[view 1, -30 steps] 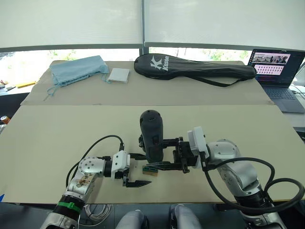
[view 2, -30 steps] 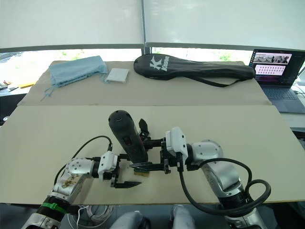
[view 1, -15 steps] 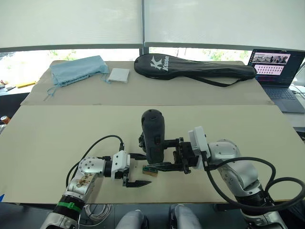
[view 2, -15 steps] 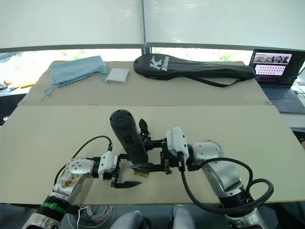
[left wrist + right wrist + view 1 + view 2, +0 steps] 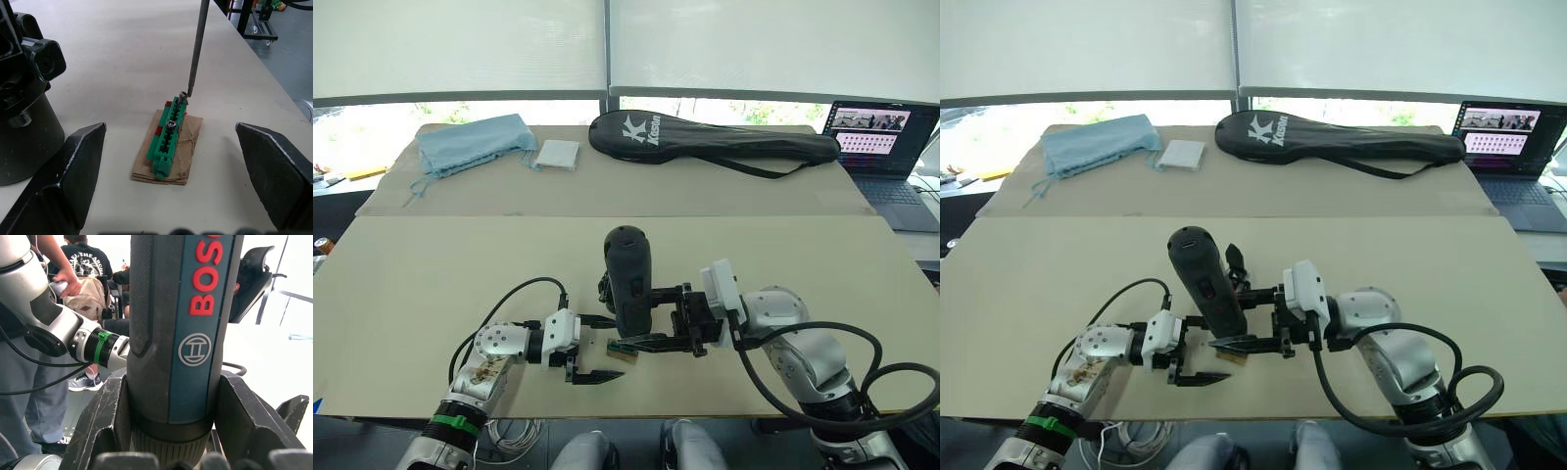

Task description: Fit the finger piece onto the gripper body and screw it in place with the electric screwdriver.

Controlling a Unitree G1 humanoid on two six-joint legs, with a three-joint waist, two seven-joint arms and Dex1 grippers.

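Observation:
My right gripper (image 5: 632, 315) is shut on the electric screwdriver (image 5: 628, 282), a thick black tool held upright at the table's near middle; its barrel (image 5: 178, 328) sits between the fingers. Its thin metal bit (image 5: 196, 44) points down, with the tip just beside a screw in a green holder (image 5: 167, 138) that lies on a scrap of cardboard. My left gripper (image 5: 618, 348) stands open around that holder, its fingers (image 5: 73, 171) far apart. The gripper body (image 5: 22, 98), black with a round base, stands just beyond, partly behind the screwdriver (image 5: 1233, 262). The finger piece is hidden.
A black racket bag (image 5: 705, 137), a blue cloth (image 5: 475, 142) and a white pad (image 5: 556, 154) lie along the far side of the table. A laptop (image 5: 881, 147) is at the far right. People stand on the near side of the table (image 5: 29, 382).
The screwdriver and my right gripper have edged very slightly to the right. The left gripper has stayed open in place.

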